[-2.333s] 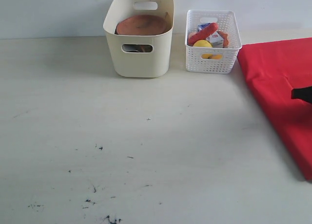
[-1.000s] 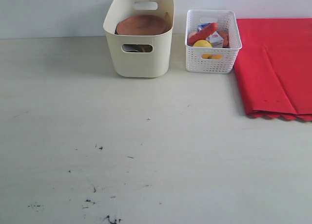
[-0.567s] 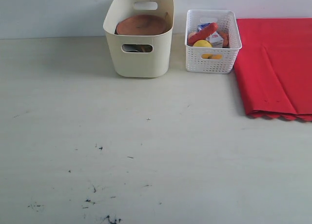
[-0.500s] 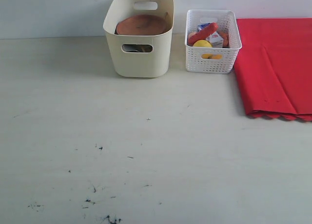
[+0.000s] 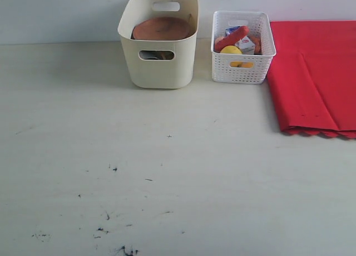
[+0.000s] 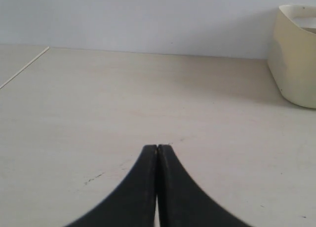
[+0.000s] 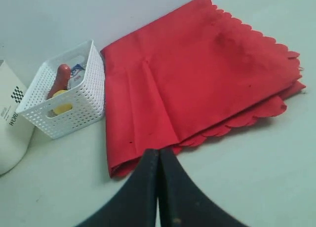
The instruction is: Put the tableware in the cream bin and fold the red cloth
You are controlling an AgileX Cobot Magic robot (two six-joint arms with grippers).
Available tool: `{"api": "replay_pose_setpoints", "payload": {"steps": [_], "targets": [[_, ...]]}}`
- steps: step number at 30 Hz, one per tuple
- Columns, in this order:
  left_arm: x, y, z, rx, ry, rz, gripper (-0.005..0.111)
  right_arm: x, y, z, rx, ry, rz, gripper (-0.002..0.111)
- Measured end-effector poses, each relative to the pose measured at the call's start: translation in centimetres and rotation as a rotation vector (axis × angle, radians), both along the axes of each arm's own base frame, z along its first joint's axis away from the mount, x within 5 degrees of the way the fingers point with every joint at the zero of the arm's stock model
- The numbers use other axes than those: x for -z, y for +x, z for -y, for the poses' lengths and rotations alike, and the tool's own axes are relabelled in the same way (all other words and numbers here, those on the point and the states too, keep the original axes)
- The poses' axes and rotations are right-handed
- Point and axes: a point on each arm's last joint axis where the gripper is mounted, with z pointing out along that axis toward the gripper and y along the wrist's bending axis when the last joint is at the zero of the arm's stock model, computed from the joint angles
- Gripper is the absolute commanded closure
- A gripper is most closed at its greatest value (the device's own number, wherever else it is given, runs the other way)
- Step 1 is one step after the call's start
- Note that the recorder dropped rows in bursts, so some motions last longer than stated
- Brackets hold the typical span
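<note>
The cream bin (image 5: 159,55) stands at the back of the table with the round brown wooden plate (image 5: 162,28) lying on top of what is inside it; other tableware is hidden below. One wall of the cream bin (image 6: 296,54) shows in the left wrist view. The red cloth (image 5: 317,72) lies folded flat at the back right, its scalloped edge toward the front. The same folded red cloth (image 7: 197,84) fills the right wrist view. My left gripper (image 6: 157,149) is shut and empty over bare table. My right gripper (image 7: 158,152) is shut and empty, raised well clear of the cloth. Neither arm appears in the exterior view.
A white lattice basket (image 5: 243,64) with a lemon, a red sausage and food packets stands between the bin and the cloth. The white lattice basket (image 7: 66,101) also shows in the right wrist view. The pale tabletop (image 5: 167,172) carries small dark scuff marks near the front.
Over two seconds ago the red cloth lay slanted along the right edge with a dark gripper part on it. It has since lain folded at the back right, unmoved for the last second.
</note>
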Motion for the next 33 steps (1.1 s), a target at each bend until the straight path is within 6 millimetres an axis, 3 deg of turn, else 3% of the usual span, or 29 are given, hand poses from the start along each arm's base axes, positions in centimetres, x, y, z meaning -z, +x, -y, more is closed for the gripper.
{"api": "replay_pose_setpoints", "payload": {"steps": [13,33], "targets": [[0.0,0.0,0.0,0.000,0.000,0.000,0.106,-1.0,-1.7,-0.7,-0.126,-0.223,0.160,0.108],[0.0,0.0,0.0,0.000,0.000,0.000,0.106,-0.9,-1.8,-0.9,-0.173,-0.256,0.151,0.108]]}}
